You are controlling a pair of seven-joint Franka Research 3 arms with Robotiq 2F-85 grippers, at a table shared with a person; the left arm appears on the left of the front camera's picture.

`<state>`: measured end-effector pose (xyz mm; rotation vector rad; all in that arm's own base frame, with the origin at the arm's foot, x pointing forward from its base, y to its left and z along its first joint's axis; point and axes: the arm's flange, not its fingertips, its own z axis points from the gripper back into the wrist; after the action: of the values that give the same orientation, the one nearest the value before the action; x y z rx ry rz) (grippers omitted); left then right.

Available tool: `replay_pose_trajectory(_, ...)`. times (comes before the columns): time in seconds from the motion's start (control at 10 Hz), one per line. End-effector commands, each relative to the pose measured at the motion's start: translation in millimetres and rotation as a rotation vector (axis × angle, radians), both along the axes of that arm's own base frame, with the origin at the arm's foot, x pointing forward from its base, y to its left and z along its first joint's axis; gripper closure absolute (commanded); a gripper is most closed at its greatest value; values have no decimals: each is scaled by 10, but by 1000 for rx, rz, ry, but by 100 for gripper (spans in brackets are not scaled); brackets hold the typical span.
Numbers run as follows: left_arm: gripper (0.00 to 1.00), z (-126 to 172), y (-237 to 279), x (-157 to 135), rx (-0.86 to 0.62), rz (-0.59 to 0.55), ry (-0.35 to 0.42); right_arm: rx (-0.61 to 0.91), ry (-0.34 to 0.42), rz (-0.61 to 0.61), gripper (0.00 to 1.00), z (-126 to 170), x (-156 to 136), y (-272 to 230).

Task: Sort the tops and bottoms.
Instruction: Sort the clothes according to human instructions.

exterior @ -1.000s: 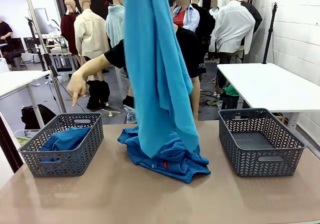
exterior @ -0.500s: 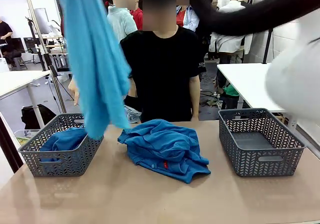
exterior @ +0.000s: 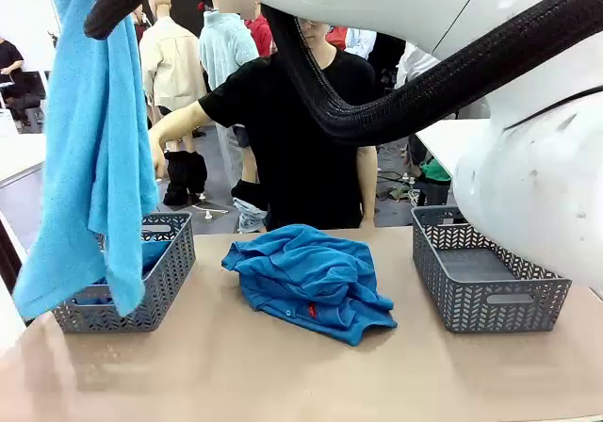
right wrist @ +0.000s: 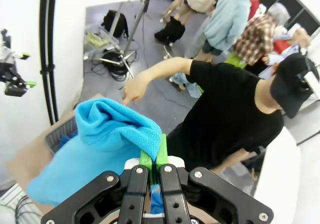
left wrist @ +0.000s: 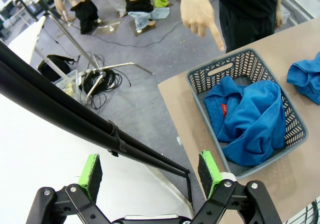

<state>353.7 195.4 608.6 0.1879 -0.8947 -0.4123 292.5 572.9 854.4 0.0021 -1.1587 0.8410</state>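
My right gripper (right wrist: 155, 160) is shut on a turquoise top (right wrist: 117, 134). In the front view this top (exterior: 94, 158) hangs from high up, and its lower end is in front of the left grey basket (exterior: 165, 285). A royal blue top (left wrist: 250, 116) with a red tag lies in that basket (left wrist: 295, 134). Rumpled blue tops (exterior: 311, 285), one with a small red tag, are heaped at the table's middle. I cannot tell whether any of them are bottoms. My left gripper (left wrist: 150, 170) is open and holds nothing, high and off the table's left edge.
The person stands at the far side and points a hand (exterior: 155, 154) down at the left basket. A second grey basket (exterior: 490, 285) stands at the right. My right arm (exterior: 528, 158) reaches across the upper part of the front view, with a black hose.
My right arm has carried the turquoise top left, from above the middle heap to the left basket. The arm now blocks much of the front view.
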Motion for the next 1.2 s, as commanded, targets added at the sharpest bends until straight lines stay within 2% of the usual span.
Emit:
replay_pose_trajectory(0.0, 0, 16, 16, -1, 7, 0, 16, -7, -6, 18, 100, 39, -23, -21)
replay_pose_trajectory(1.0, 0, 16, 16, -1, 7, 0, 16, -2, 0, 4, 100, 3, -8, 1)
replay_pose_trajectory(1.1, 0, 16, 16, -1, 7, 0, 16, 38, 115, 79, 100, 160, 163, 284)
